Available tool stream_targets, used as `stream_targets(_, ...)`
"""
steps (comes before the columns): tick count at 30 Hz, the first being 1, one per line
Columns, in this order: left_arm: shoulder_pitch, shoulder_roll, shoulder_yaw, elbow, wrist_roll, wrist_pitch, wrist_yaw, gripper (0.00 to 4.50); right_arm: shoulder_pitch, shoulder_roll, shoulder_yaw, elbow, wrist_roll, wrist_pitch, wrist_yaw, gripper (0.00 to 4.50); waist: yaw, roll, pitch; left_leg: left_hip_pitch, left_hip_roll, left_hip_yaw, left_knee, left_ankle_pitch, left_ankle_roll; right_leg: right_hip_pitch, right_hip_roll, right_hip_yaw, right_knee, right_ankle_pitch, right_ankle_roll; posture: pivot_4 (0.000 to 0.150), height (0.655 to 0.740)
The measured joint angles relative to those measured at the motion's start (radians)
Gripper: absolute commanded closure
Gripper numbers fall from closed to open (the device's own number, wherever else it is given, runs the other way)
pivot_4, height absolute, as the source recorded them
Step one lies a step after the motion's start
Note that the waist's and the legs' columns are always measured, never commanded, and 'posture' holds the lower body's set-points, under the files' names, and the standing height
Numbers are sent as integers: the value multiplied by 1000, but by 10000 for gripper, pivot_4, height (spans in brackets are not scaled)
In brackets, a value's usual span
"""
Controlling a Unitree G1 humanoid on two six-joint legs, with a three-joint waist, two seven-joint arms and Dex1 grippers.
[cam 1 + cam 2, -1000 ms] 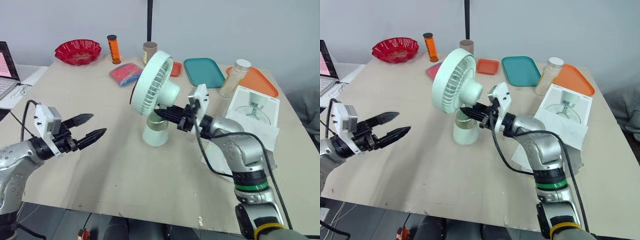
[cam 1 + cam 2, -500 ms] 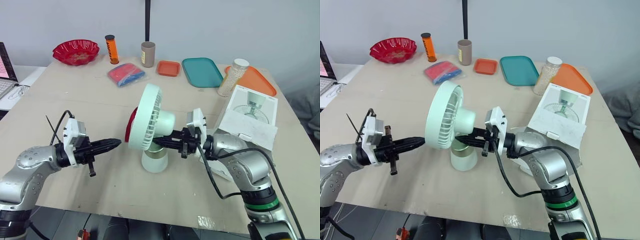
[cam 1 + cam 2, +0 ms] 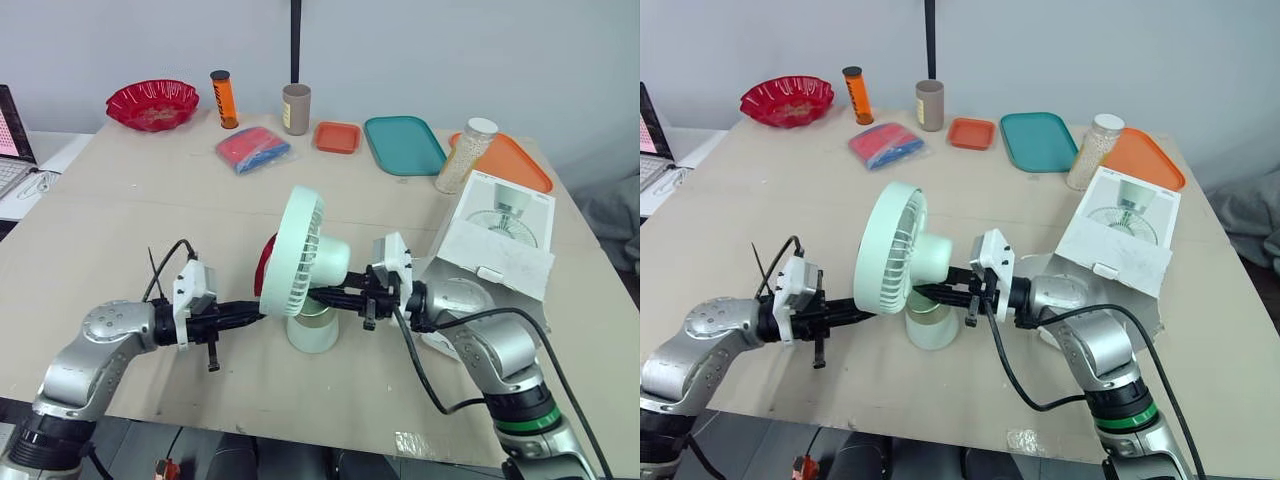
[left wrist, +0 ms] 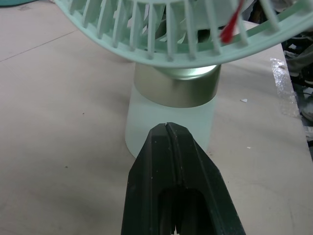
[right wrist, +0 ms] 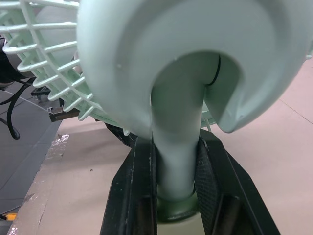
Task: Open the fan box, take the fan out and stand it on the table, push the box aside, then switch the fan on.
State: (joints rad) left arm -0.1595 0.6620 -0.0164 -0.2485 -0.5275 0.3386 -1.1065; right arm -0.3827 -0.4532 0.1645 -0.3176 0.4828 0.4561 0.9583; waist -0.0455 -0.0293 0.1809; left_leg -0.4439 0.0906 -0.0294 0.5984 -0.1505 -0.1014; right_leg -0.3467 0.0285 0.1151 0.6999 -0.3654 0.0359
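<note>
The pale green fan (image 3: 300,255) stands upright on its white base (image 3: 312,330) in the middle of the table. My right gripper (image 3: 328,296) reaches in from the right and is shut on the fan's neck (image 5: 176,161), one finger on each side. My left gripper (image 3: 256,312) comes in low from the left with its fingers pressed together and nothing between them. Its tip (image 4: 167,128) points at the base (image 4: 171,110) just below the gold ring; I cannot tell if it touches. The white fan box (image 3: 500,235) lies to the right, behind my right arm.
Along the far edge stand a red bowl (image 3: 153,103), an orange tube (image 3: 224,98), a brown cup (image 3: 295,108), a red and blue cloth (image 3: 252,149), a small orange tray (image 3: 337,137), a teal tray (image 3: 405,143), a jar (image 3: 465,155) and an orange tray (image 3: 515,165).
My left gripper has shut and moved right, up to the fan's base. My right gripper has kept its hold on the neck. The camera has not tilted down.
</note>
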Motion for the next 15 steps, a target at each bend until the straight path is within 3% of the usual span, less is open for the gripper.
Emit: stream_targets(15, -10, -50, -55, 46, 47, -36, -10, 44770, 23, -25, 0, -34, 0, -5, -3, 40568, 1, 0, 0, 0, 0, 0, 1, 0, 0, 1, 0, 0, 0, 0, 0, 1500, 7389)
